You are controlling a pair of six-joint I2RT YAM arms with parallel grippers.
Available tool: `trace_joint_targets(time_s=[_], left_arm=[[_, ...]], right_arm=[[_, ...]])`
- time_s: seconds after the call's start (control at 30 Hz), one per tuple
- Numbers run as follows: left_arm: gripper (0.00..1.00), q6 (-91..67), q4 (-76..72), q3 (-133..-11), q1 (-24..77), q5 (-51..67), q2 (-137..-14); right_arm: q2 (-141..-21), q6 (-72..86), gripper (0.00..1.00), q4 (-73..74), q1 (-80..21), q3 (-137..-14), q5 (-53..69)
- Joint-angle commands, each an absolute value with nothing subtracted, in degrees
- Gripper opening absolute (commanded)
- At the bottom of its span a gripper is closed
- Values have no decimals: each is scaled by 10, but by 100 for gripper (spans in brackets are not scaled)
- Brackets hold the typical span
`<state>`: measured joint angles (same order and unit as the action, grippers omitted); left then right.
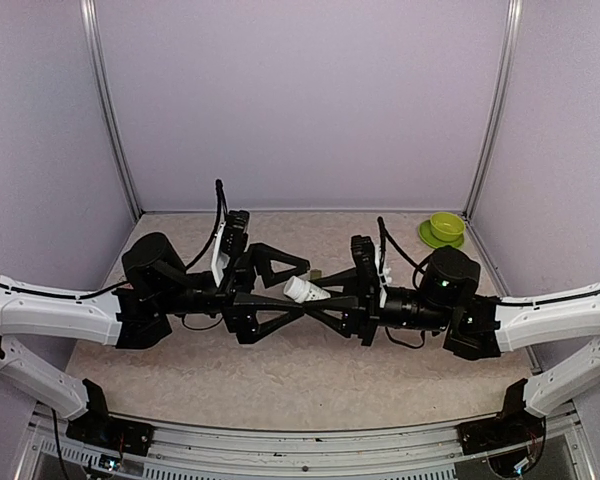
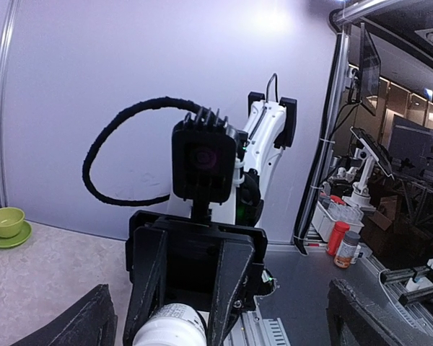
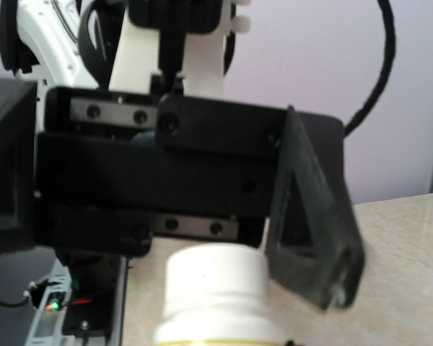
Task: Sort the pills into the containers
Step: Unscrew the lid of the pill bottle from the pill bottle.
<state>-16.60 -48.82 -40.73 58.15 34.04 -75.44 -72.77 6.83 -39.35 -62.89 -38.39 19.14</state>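
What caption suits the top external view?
Right tool grips a white pill bottle; left tool open beside it; lime bowl far right.
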Motion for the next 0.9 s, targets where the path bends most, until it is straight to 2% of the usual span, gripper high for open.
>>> trace_joint_targets(time_s=[0.0,0.3,0.87], left_arm=[[99,-172,-525,-397,578,381,-762],[99,-167,-527,-382,577,379,-751],[99,-152,-495,-381,577,383,-737]], right_arm=[[-745,113,20,-447,-631,-383,198],[-719,132,18,-463,-631,-348,88],[-668,103,18,-431,-614,-339,46]])
